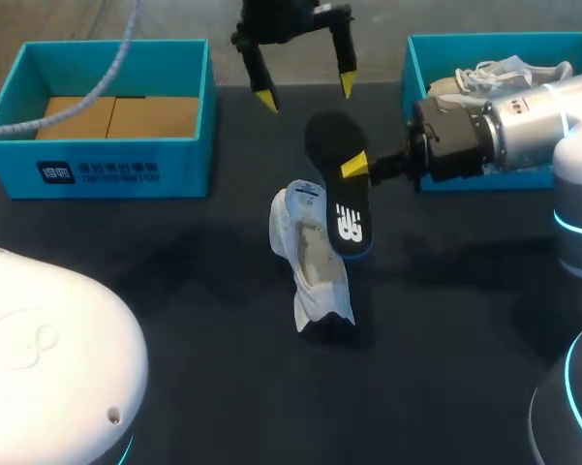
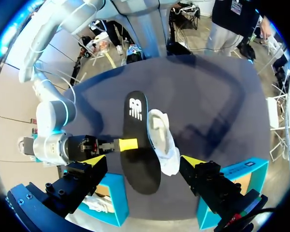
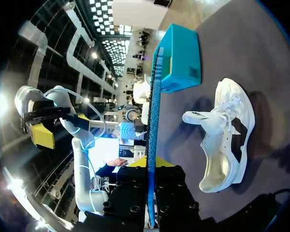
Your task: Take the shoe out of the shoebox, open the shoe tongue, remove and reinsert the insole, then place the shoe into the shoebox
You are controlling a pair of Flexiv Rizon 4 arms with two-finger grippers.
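Black insole (image 1: 337, 184) hangs pinched in the right gripper (image 1: 356, 167) over the white shoe (image 1: 312, 262) lying at the middle of the table (image 1: 174, 291); the left gripper (image 1: 305, 94) gapes wide near the far edge; so thin a pinch could let the insole twist and miss the shoe.

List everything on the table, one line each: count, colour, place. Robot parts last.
Shoe: one, white, middle of the table, out of its box.
Insole: one, black with a blue edge, held above the shoe.
Left shoebox: one, teal, far left of the table.
Brown blocks: two, side by side inside the left shoebox.
Right shoebox: one, teal, far right.
Second shoe: one, pale, laced, inside the right shoebox.
Table: one, dark.
Left gripper: yellow tips, open, hovering beyond the insole.
Right gripper: yellow tips, shut on the insole.
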